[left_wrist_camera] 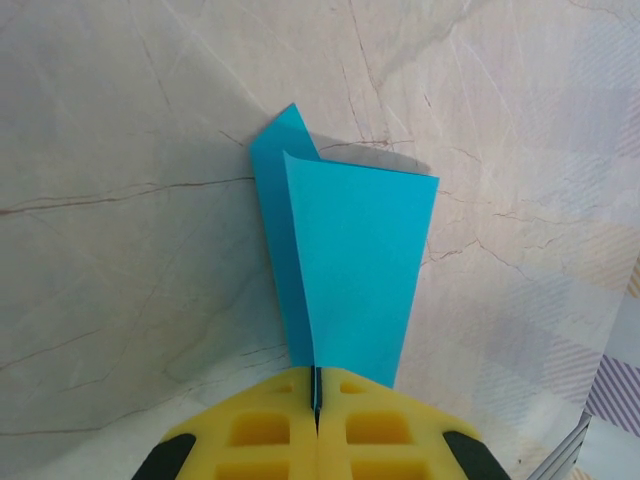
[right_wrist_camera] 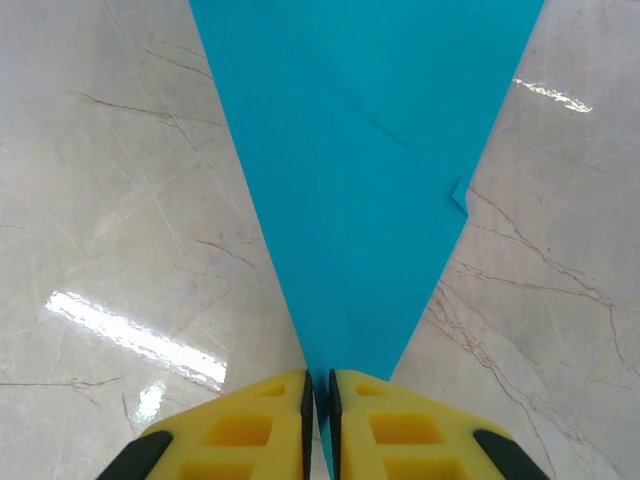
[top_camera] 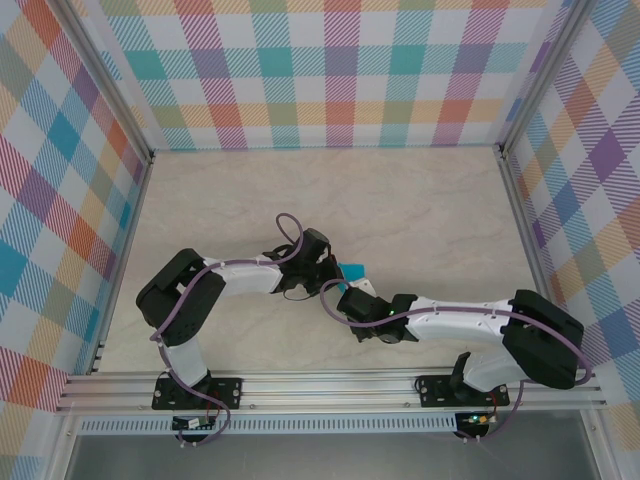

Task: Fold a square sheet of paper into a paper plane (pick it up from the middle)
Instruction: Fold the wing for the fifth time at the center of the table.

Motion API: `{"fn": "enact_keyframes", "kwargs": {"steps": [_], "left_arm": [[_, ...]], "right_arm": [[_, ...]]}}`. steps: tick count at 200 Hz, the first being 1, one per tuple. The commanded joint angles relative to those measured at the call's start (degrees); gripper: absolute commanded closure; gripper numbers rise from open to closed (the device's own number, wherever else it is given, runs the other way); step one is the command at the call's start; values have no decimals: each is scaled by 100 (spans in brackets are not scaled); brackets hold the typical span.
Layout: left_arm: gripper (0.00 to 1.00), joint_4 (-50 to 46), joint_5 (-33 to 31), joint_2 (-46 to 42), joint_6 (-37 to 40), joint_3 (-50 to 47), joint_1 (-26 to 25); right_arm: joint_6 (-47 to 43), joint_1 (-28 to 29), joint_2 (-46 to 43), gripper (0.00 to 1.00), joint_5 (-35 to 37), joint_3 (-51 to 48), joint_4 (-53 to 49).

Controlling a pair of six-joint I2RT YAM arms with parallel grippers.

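Closest in, the left gripper (left_wrist_camera: 316, 388) was clamped tight, its yellow pads (left_wrist_camera: 260, 430) pressed together on the narrow tail of the sheet of paper (left_wrist_camera: 350, 270). From that pinch the teal sheet ran straight ahead of the fingers and widened as it went. A folded flap overlapped on the left and a small corner stuck out at the far end. The right gripper (right_wrist_camera: 320, 388) had its pads drawn almost together on a pointed tip of the same sheet, with a sliver of blue showing in the slit between them. I took that for a grip not yet closed. There too the paper fanned out directly ahead of the hand, with a faint diagonal crease across it. So the sheet's long axis lay in line with each hand's fingers, and neither arm was the nearer, though only the left had hold of it. From above, the two hands met near the middle of the table (top_camera: 430, 210), with only a scrap of blue visible between them. I could not tell how the held point and the pointed tip sat relative to each other. Any coming fold would seem to turn on the right hand taking hold too. Beyond the paper lay pale marbled tabletop.
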Motion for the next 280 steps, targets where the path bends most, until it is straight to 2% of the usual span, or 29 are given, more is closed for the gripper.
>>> {"fn": "enact_keyframes", "kwargs": {"steps": [1, 74, 92, 157, 203, 216, 247, 280], "left_arm": [[100, -116, -41, 97, 72, 177, -58], [100, -158, -38, 111, 91, 185, -58], [100, -162, -26, 119, 85, 197, -63], [100, -162, -33, 166, 85, 177, -66], [100, -172, -11, 168, 89, 222, -79], [100, -180, -6, 167, 94, 226, -77], [100, -199, -6, 170, 102, 234, -83], [100, -223, -15, 164, 120, 221, -77]], "right_arm": [[17, 50, 164, 86, 8, 79, -46], [136, 41, 222, 92, -253, -73, 192], [172, 42, 175, 79, -215, -15, 18], [141, 42, -234, 75, -222, 137, -270], [225, 45, 113, 77, -128, 129, -219], [202, 43, 225, 82, -143, 138, -167], [224, 42, 446, 87, -209, 144, -61], [216, 39, 305, 85, -217, 134, -105]]}}
